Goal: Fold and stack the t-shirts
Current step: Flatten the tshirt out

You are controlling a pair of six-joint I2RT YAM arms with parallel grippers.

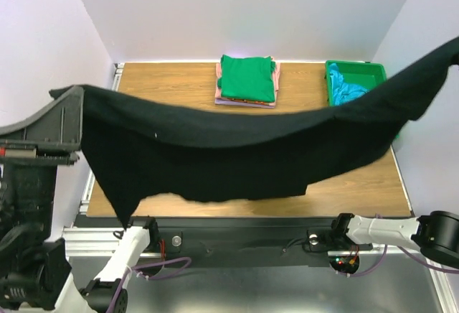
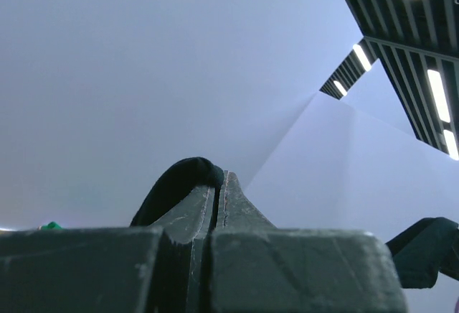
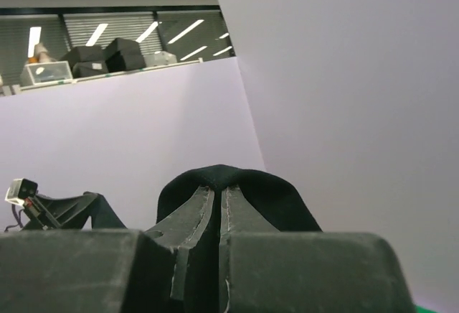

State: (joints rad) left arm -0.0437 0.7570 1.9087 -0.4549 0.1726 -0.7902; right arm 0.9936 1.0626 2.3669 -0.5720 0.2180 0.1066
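Five t-shirts in total, counted in the top view: one in the air, three in a folded stack, one in a tray.

Landmark: folded stack [image 1: 246, 83] at the far middle of the bench [image 1: 165, 87]. Three layers visible: green t-shirt [image 1: 247, 76] on top, pink t-shirt [image 1: 277, 76] showing as an edge beneath it, lilac t-shirt [image 1: 244, 104] as a thin strip at the bottom.

One black t-shirt [image 1: 215, 155], unfolded, stretched in the air on the arm-base side of the folded stack, not touching it. Top edge running from well left of the stack to well right of it, sagging in the middle. Lower hem hanging loose over the near part of the bench. One tiny pale speck [image 1: 156, 135] on the cloth, left of the stack.

One rigid green tray [image 1: 378, 75] to the right of the stack, apart from it. One teal t-shirt [image 1: 344, 87], crumpled, inside the tray, its near side hidden behind the black cloth.

Two claws.
- Left claw [image 2: 220, 180]: clenched on the black t-shirt, well left of the stack. Cloth bulging out at the left of the pinched fingers.
- Right claw [image 3: 218, 192]: clenched on the same shirt, well right of the stack. Cloth humped over both fingertips, shirt corner running out at the upper right border of the top view.
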